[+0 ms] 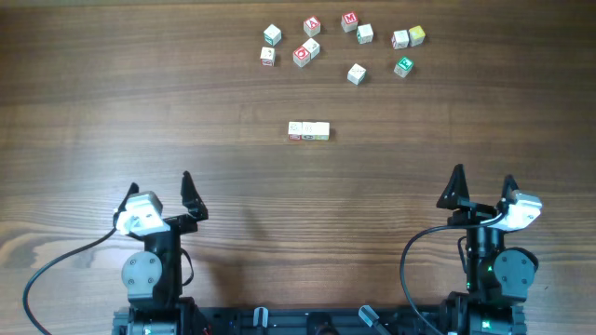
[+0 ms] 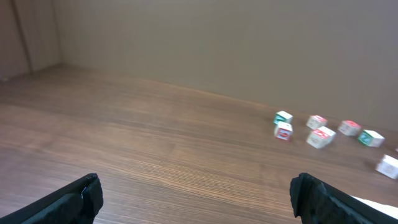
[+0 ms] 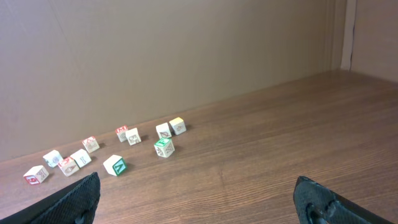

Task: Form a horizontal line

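A short horizontal line (image 1: 308,131) of pale letter cubes lies side by side in the middle of the table in the overhead view; only the left wrist view shows a bit of it. My left gripper (image 1: 160,186) stands open near the front left, well short of the row, and its dark fingertips (image 2: 84,198) frame bare wood. Over at the front right my right gripper (image 1: 483,184) is open too, nothing between its fingertips (image 3: 79,198).
Several loose cubes with red, green and yellow faces lie scattered along the far side (image 1: 312,26), (image 1: 403,66), (image 2: 283,131), (image 3: 164,147). A brown wall (image 3: 186,50) backs the table. Black cables trail from both arm bases at the front edge.
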### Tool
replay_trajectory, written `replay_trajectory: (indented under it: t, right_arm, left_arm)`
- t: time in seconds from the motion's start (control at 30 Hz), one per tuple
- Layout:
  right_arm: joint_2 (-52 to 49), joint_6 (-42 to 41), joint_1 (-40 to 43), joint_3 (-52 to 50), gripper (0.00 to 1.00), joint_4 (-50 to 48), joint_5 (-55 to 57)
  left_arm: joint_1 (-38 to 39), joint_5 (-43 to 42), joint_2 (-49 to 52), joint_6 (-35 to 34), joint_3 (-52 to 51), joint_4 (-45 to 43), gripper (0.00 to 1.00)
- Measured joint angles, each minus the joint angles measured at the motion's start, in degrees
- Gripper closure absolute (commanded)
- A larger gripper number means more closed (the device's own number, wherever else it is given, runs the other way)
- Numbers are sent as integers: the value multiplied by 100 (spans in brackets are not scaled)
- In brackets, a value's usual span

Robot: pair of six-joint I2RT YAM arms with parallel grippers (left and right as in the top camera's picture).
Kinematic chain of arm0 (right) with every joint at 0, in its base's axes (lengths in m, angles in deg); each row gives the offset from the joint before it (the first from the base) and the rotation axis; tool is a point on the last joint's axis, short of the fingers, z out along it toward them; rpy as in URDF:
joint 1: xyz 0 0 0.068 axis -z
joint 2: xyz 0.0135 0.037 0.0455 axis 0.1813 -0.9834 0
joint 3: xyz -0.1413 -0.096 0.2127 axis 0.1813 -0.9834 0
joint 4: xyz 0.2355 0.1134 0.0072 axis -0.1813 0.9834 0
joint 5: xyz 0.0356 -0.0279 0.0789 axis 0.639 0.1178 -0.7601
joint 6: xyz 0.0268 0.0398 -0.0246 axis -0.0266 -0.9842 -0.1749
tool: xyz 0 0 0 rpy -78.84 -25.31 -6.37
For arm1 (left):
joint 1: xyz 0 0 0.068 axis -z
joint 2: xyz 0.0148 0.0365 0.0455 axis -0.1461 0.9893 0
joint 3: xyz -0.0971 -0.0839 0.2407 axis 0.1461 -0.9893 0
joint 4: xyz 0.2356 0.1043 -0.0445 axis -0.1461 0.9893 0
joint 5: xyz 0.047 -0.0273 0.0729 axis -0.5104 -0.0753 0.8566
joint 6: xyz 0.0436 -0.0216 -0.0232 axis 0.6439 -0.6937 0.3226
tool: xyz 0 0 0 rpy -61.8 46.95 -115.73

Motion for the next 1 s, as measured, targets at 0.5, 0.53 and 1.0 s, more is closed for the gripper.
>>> replay_trajectory:
  t: [0.5, 0.53, 1.0]
  right_arm:
    - [0, 0, 0, 0, 0, 0, 0]
    - [0, 0, 0, 0, 0, 0, 0]
    - [-39, 319, 0, 0, 0, 4, -181]
  left_arm:
    - [107, -22, 0, 13, 0, 0, 0]
    - [107, -22, 0, 15, 0, 0, 0]
    - [118, -22, 0, 15, 0, 0, 0]
